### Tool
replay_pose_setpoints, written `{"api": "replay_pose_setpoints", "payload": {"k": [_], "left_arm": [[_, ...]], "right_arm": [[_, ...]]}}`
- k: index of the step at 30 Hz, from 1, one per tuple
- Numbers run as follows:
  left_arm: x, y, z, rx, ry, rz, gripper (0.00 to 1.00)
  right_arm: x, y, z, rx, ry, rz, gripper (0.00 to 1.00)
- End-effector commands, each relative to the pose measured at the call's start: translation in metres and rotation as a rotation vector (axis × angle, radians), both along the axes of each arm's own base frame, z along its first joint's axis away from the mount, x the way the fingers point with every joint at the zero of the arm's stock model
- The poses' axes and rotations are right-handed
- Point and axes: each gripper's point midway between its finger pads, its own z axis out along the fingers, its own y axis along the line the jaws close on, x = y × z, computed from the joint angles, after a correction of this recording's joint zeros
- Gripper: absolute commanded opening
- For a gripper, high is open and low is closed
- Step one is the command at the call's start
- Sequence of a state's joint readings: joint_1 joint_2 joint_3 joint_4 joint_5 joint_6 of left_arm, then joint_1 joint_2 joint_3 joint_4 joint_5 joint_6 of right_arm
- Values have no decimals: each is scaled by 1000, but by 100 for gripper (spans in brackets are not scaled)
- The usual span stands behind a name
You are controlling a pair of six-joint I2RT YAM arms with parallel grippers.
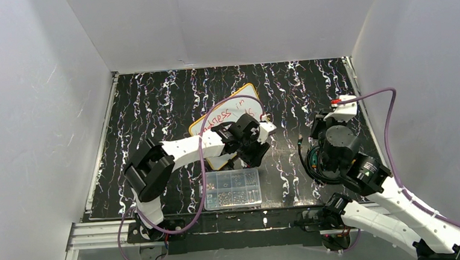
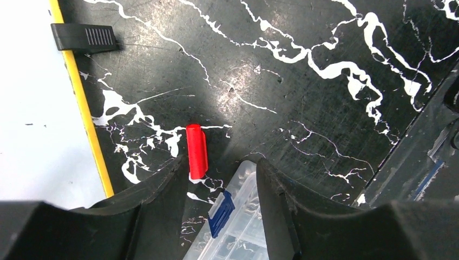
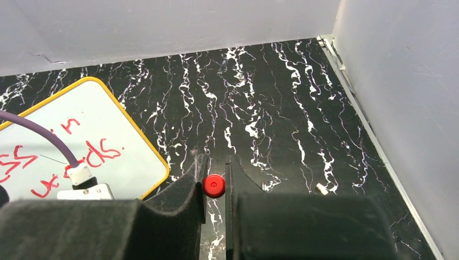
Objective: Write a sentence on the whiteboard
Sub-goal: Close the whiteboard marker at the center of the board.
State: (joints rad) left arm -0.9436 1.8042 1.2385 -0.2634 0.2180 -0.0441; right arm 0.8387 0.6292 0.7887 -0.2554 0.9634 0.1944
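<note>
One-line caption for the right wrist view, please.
A red marker clamped in the right jaws, the whiteboard with red writing at frame left.

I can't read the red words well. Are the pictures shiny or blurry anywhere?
Top external view: sharp but far, the left arm covering part of the sentence on the whiteboard. Left wrist view: a shiny glare patch on the table; the left claw looks dark and fuzzy. Right wrist view: words clear, right claw blurry up close.
</note>
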Motion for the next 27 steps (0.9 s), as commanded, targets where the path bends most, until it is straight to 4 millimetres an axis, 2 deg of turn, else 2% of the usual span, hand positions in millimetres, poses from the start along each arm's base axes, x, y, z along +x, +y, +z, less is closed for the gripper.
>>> {"api": "replay_pose_setpoints", "payload": {"k": [1,5,10,21,27], "left_arm": [[-1,1,-4,18,16,-34,47],[3,10,-17,86,0,-52,43],[2,8,-23,85,14,-71,42],[1,22,-41,147,-6,-80,37],[0,23,-46,179,-36,-101,34]], "right_arm": [[1,-4,10,26,-38,-24,1],[1,-2,9,25,-37,-14,1],[0,0,10,37,-48,3,1],[-2,-4,13,53,-65,-1,1],[-3,-5,14,62,-73,-3,1]]}}
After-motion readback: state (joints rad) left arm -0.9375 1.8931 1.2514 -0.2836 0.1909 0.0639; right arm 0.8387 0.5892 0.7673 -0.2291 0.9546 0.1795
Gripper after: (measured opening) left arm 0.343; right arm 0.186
